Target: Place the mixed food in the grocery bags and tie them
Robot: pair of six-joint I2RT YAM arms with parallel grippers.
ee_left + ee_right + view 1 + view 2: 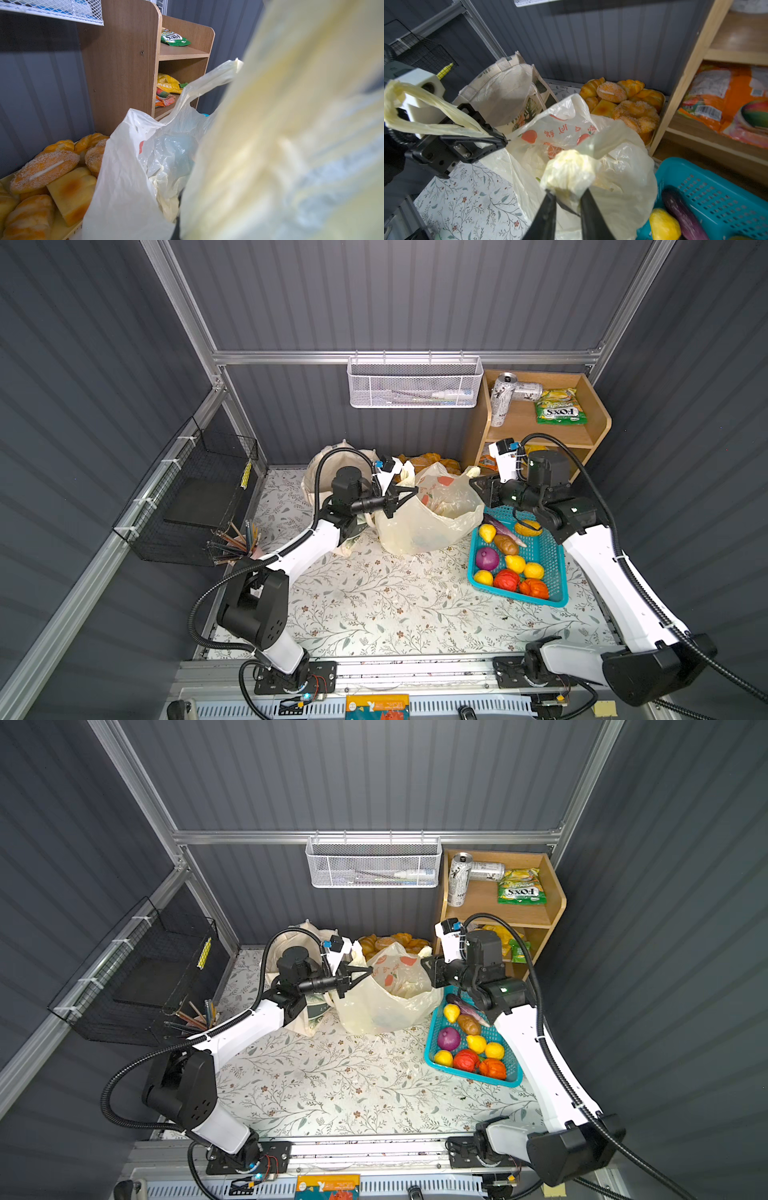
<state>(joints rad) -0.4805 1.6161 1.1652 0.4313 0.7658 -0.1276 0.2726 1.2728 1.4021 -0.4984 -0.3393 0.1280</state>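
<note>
Thin cream-yellow film needs careful handling here: the plastic bag (428, 522) stands just above the middle of both top views, with the left gripper (413, 490) clenched on one loop handle (425, 116) at its left edge and the right gripper (473, 481) pinched tight on the second handle (569, 172), bunched into a wad, at its right edge. To tie well, I judge both handles should be drawn up taut and crossed over the mouth without either grip slackening, pulling gently lest the film tear. The purple onion (487, 558) and eggplant (498, 526) lie unbagged in the turquoise basket (555, 560), right of centre.
</note>
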